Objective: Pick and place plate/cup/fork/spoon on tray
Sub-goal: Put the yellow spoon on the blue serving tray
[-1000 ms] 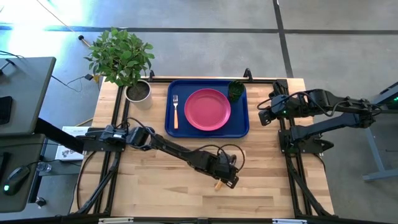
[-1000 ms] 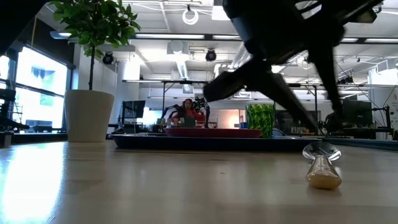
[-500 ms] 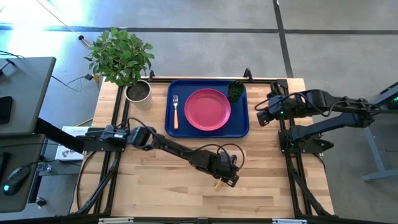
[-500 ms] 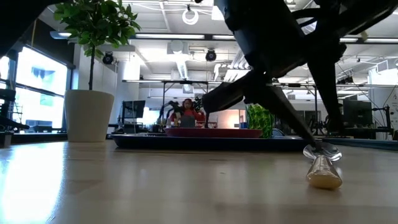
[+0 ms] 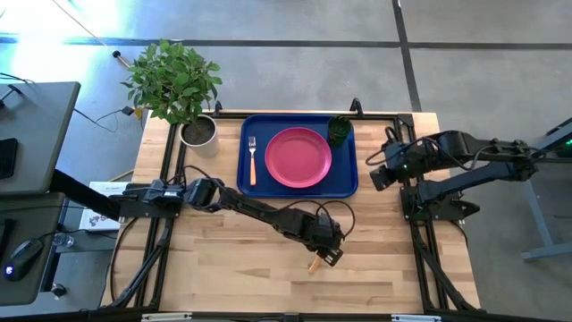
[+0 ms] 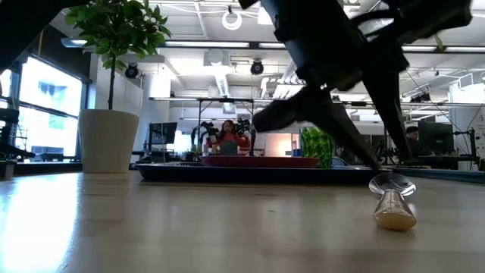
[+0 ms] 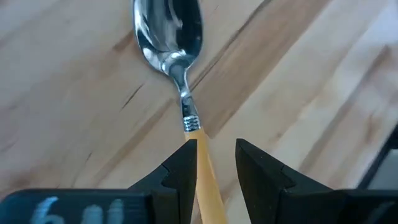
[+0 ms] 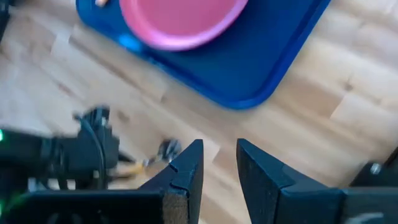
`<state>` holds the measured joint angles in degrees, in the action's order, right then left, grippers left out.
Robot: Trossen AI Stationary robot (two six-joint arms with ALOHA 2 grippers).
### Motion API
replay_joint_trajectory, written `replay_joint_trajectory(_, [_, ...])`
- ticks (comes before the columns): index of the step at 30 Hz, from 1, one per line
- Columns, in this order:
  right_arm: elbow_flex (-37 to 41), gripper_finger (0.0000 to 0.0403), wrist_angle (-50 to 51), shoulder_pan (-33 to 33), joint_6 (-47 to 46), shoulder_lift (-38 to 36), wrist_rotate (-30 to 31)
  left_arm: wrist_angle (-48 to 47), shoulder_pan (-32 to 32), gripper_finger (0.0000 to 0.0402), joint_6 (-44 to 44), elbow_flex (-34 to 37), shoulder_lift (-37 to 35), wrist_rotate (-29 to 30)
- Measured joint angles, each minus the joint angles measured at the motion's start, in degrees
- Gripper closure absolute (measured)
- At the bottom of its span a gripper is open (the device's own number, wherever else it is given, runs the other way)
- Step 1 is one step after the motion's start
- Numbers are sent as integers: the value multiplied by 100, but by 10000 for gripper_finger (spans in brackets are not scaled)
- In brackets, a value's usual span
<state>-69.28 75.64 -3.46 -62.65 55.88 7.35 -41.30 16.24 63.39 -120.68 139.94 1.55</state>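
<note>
Your left gripper (image 7: 216, 163) hovers above the spoon (image 7: 176, 56) handle, jaws narrowly apart; close squarely on it before lifting toward the tray (image 5: 349, 183).

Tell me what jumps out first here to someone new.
The left claw hovers just above the bare wood near the table's front, fingers open over the spoon handle. Behind it the blue tray already holds the pink plate, fork and green cup. The right claw waits off the tray's right edge.
</note>
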Motion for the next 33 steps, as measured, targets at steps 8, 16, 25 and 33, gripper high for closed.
replay_joint_trajectory(8, [0,316,146,-1248,-1020,53,165,-970,-8,302,-334,0,-570,355])
replay_joint_trajectory(16, [2,316,46,-2405,-1729,610,368,-2360,-49,303,-513,-2,-1034,670])
replay_joint_trajectory(25, [2,316,-775,-2912,-1699,1610,295,-3638,74,303,-543,-7,-1165,707])
replay_joint_trajectory(33, [2,316,-1603,-3013,-1951,2600,18,-4698,364,303,-963,-6,-1165,796])
